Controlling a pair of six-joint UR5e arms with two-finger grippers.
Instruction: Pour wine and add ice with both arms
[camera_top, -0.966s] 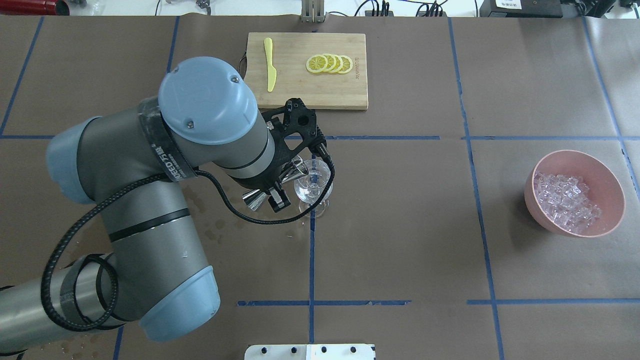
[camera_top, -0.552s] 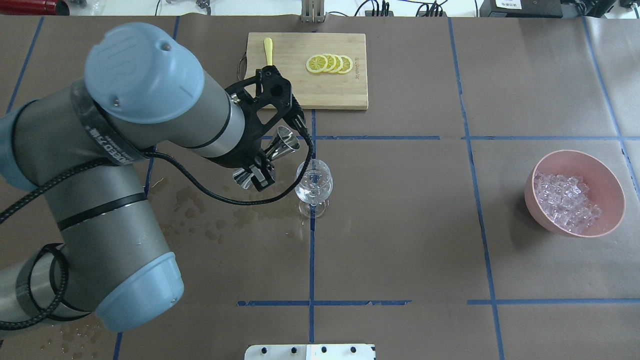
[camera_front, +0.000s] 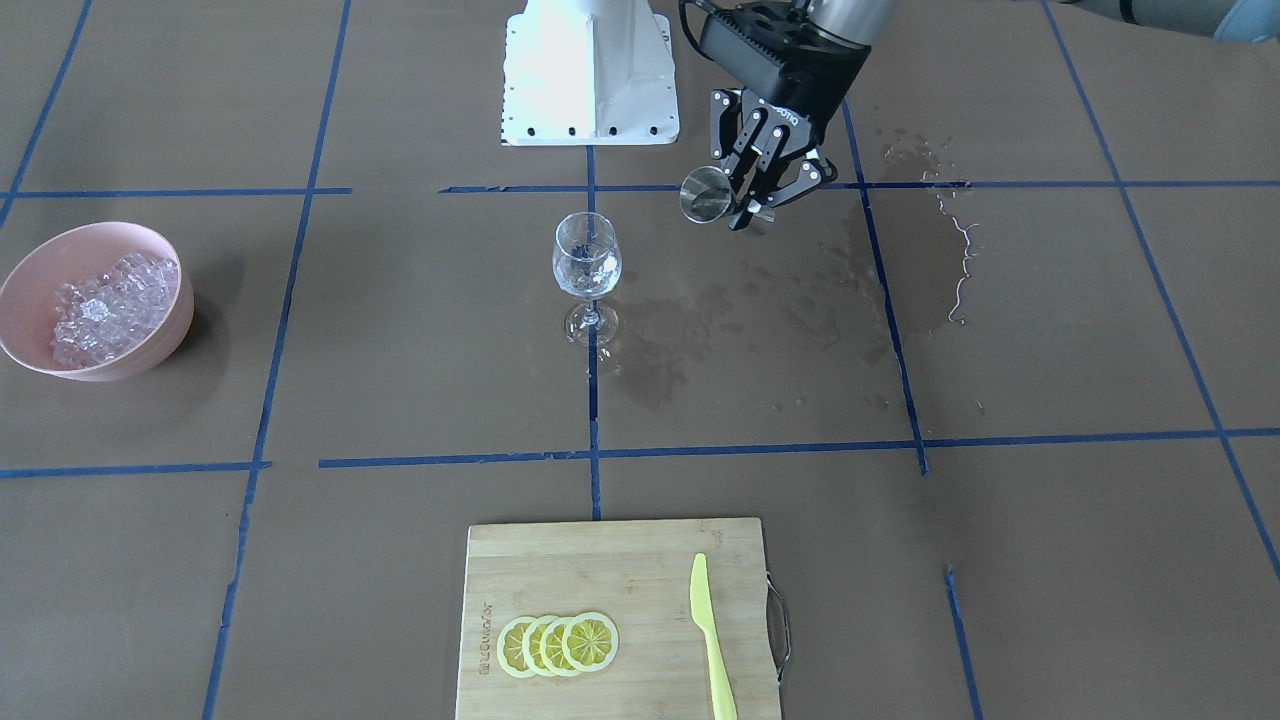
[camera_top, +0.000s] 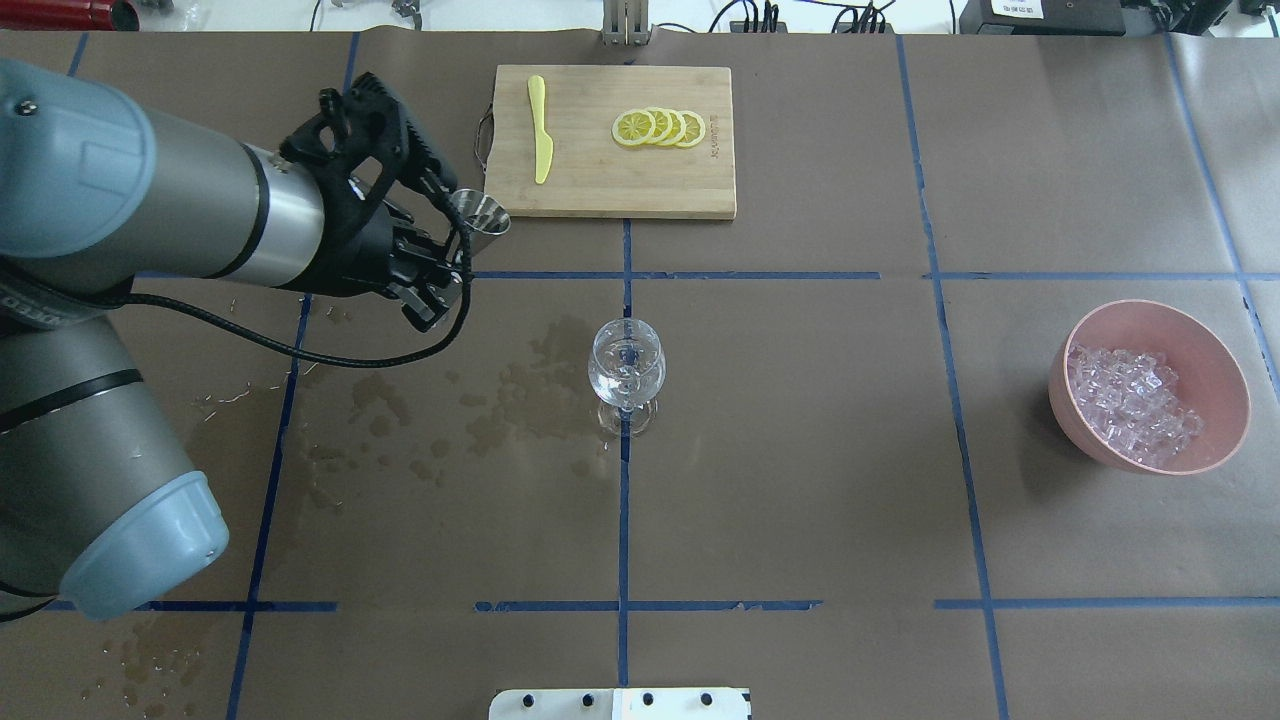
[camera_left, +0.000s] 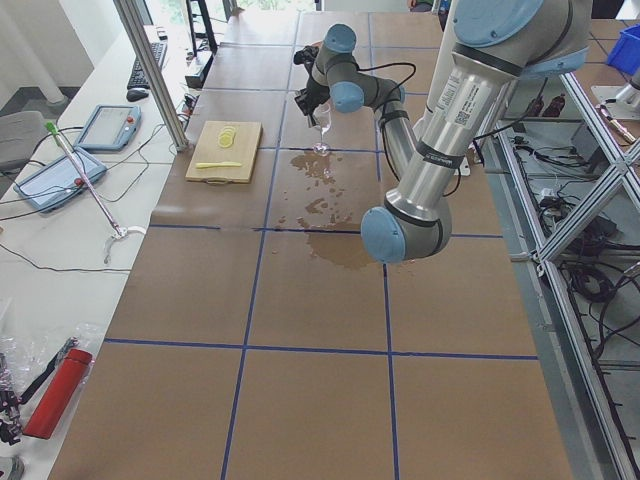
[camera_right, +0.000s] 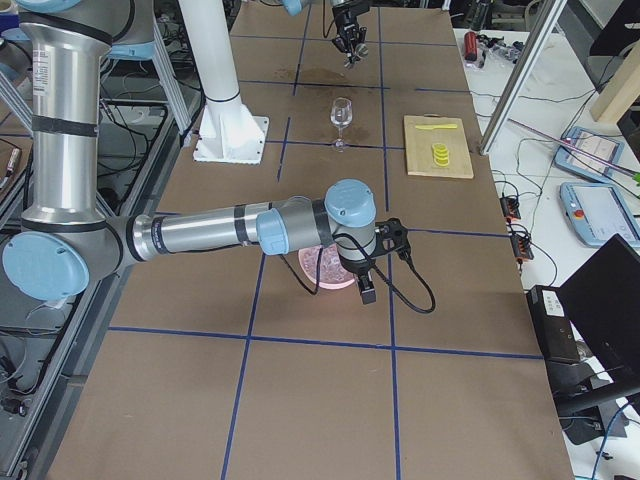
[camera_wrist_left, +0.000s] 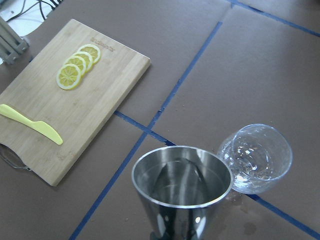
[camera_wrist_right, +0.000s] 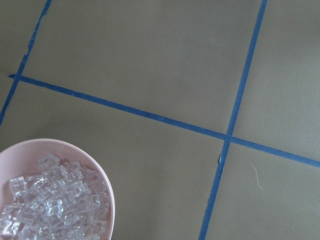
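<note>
Overhead exterior: left gripper (camera_top: 452, 248) clamps the steel jigger (camera_top: 478, 213) upper left, pour apparently done; ice (camera_top: 1130, 400) waits in pink bowl (camera_top: 1062, 385).

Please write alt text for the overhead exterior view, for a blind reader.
The left gripper holds a steel jigger above the table, apart from an upright wine glass at centre. Left of the glass lie wet stains; a bowl of ice stands far right, a board with lemon slices behind.
</note>
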